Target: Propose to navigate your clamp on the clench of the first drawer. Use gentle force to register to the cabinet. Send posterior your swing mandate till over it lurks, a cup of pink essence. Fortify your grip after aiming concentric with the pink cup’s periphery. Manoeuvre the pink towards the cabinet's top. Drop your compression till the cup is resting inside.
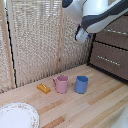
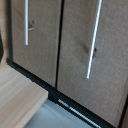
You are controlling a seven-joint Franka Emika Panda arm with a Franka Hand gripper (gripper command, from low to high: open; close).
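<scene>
My end effector point(image 1: 81, 35) hangs in the air beside the cabinet point(image 1: 111, 52), near the first drawer point(image 1: 116, 37) and its silver handle point(image 1: 117, 31); its fingers are parted. The pink cup point(image 1: 61, 84) stands on the desk point(image 1: 90, 107), just beside the blue mug point(image 1: 81, 84).

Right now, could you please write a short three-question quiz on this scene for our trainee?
1. True or false: the pink cup stands on the wooden table.
2. In the exterior view, which lies just left of the pink cup? A) a small yellow object B) a spoon C) a bowl
3. Fill in: the blue mug stands on the pink cup's ____ in the exterior view.

Key: 1 true; 2 A; 3 right.
</scene>
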